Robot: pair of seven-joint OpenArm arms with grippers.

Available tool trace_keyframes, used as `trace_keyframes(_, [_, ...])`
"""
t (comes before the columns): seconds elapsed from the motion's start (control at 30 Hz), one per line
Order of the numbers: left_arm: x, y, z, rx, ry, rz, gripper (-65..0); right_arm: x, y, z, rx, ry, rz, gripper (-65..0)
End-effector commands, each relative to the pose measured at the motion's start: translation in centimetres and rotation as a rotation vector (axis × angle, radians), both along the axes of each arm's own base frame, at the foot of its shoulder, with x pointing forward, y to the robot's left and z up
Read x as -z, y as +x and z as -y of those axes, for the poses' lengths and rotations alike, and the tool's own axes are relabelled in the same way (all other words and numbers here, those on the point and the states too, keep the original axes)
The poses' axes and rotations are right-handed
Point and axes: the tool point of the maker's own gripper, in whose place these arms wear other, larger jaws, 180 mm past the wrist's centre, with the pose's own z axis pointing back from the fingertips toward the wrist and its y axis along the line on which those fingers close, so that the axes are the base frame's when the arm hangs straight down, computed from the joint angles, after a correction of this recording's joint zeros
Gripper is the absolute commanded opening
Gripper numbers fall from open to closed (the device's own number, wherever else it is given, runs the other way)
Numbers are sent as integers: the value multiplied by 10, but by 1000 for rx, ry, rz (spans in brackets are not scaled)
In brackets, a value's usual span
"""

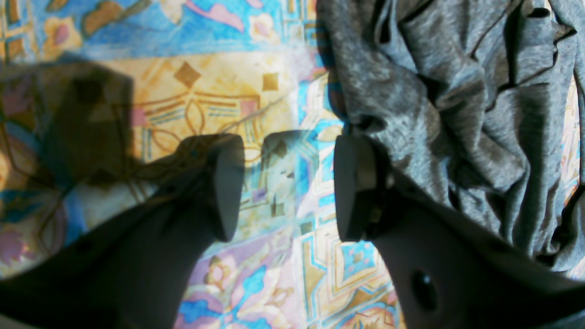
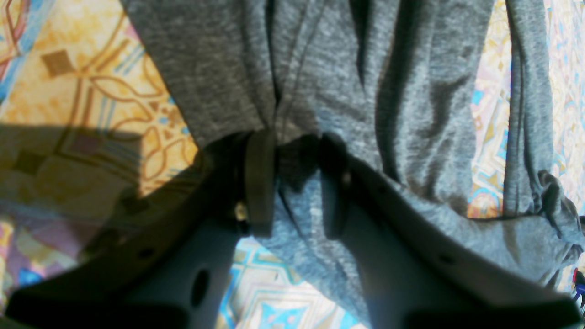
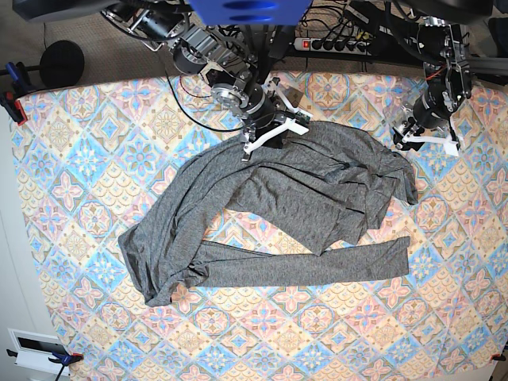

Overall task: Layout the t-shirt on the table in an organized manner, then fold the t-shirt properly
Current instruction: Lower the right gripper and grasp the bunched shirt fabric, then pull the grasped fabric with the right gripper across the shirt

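The dark grey t-shirt (image 3: 302,198) lies crumpled and twisted across the middle of the patterned table (image 3: 79,159), one long strip stretched along its near side. My right gripper (image 3: 266,136) is at the shirt's far edge. In the right wrist view the right gripper (image 2: 297,183) is part open above the grey fabric (image 2: 320,82). At the shirt's right edge, my left gripper (image 3: 417,136) is low over the table. In its wrist view the left gripper (image 1: 288,183) stands open over bare tablecloth (image 1: 205,91), and the shirt (image 1: 457,91) lies against its right finger (image 1: 352,187).
A power strip (image 3: 337,44) and loose cables lie along the far table edge behind the arm bases. Clamps (image 3: 12,99) hold the cloth at the left edge. A white box (image 3: 36,349) sits off the near-left corner.
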Motion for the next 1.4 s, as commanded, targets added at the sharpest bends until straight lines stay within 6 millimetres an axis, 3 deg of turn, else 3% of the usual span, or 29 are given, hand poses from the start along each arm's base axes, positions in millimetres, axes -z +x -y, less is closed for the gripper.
trace_keyframes(0.0, [-8,5,-4,9,15,23,-339,-9,8,-2,2,8,26,-486])
trace_keyframes(0.2, [-8,5,-5,9,18,23,-339,-10,9,-3,2,10,29,-486])
trace_keyframes(0.4, [-8,5,-5,9,18,23,-339,-28,14,-7,5,47,65,-486])
trace_keyframes(0.83, [-8,5,-4,9,16,23,-339,-27,17,-6,3,38,68,-493])
trace_keyframes(0.9, [-7,5,-4,9,16,21,-339,-20,16,-3,6,19,53,-537])
trace_keyframes(0.97, [-7,5,-4,9,16,21,-339,-10,17,2,14,-19,36,-650])
trace_keyframes(1.13, [-7,5,-4,9,15,22,-340,-9,17,3,15,-24,35,-650])
trace_keyframes(1.37, [-8,5,-3,9,14,23,-341,-52,35,0,17,-14,181,-650])
